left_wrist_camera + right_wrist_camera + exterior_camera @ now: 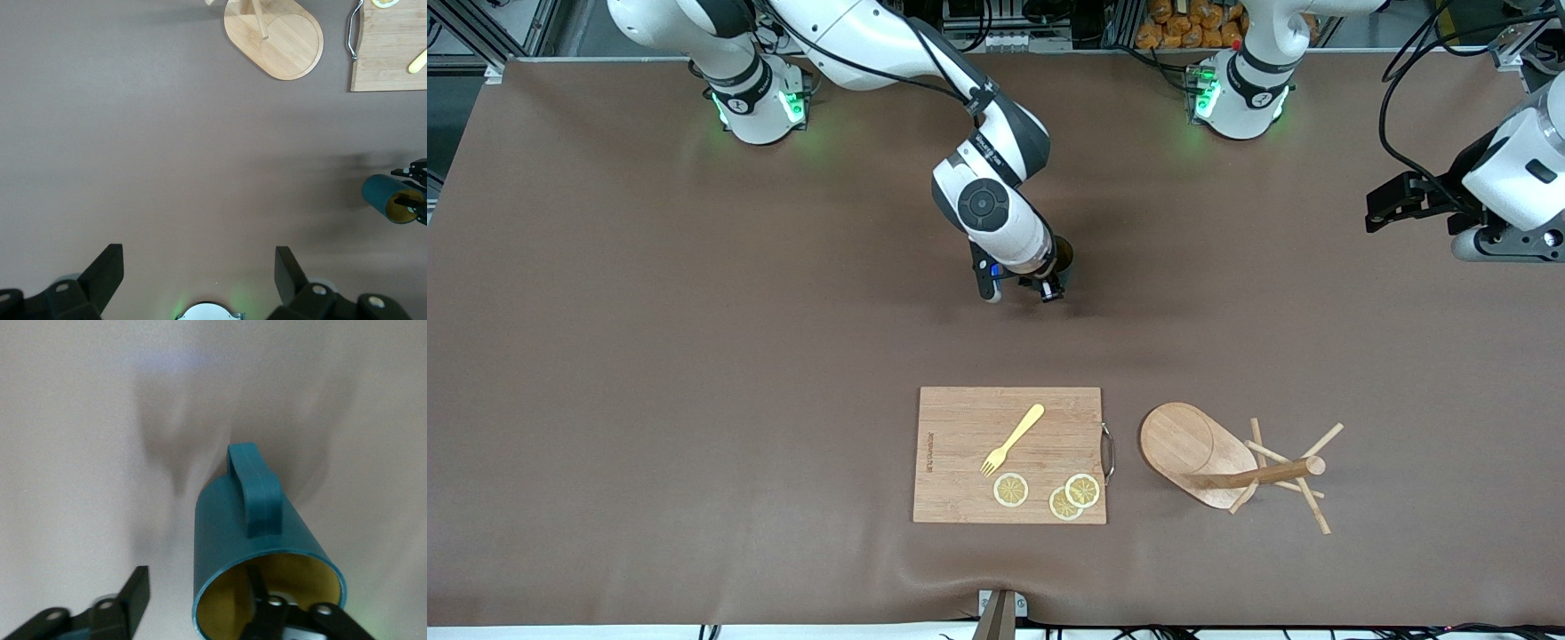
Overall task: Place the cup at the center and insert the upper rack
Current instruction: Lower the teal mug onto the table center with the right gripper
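The dark teal cup [233, 533] stands upright on the brown table, farther from the front camera than the cutting board. Much of it [1064, 254] shows under the right wrist. My right gripper [197, 593] is open and straddles the cup's wall: one finger sits inside the yellowish interior, the other stands apart from the outside. The handle [257, 490] points away from the jaws. The upper rack [1199, 452] stands upright on its base beside the board, with its post [1267, 472] and pegs toward the left arm's end. My left gripper [199, 267] waits open over bare table.
A wooden cutting board [960, 444] near the front edge carries a yellow fork [1014, 437] and three lemon slices [1011, 489]. Its metal handle [1109, 452] faces the rack's oval base [277, 37]. The cup [389, 197] also shows in the left wrist view.
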### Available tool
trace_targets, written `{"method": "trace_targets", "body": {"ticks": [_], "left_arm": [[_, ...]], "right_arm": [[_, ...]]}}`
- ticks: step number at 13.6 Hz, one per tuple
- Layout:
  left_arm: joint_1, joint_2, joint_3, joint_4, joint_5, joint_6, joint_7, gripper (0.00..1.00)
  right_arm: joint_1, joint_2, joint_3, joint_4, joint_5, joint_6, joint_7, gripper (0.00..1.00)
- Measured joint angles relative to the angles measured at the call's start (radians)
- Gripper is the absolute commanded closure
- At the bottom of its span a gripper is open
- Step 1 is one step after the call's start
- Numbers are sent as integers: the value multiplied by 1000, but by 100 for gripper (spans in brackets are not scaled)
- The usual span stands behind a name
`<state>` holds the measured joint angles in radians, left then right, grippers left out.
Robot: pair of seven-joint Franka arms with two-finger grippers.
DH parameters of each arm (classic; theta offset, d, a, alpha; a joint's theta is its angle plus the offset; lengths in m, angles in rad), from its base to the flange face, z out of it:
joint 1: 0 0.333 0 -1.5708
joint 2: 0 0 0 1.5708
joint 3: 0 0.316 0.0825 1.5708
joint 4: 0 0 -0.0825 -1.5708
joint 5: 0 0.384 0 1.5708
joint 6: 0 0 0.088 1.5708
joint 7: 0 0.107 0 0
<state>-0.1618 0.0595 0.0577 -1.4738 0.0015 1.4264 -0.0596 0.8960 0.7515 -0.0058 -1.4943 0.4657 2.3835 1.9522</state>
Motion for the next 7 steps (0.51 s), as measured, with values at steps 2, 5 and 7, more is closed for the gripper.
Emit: {"method": "trace_targets", "body": {"ticks": [2, 5, 7], "left_arm": [[0, 0, 0, 0, 0, 0, 0, 0], [-1, 2, 0, 0, 0, 0, 0, 0], [-2, 8, 0, -1, 0, 0, 0, 0]], "right_arm": [[0, -1, -2, 12, 0, -27, 1, 6], [-1, -9, -7, 63, 1, -107, 16, 0], [-9, -15, -14, 107, 1, -173, 27, 0]]}}
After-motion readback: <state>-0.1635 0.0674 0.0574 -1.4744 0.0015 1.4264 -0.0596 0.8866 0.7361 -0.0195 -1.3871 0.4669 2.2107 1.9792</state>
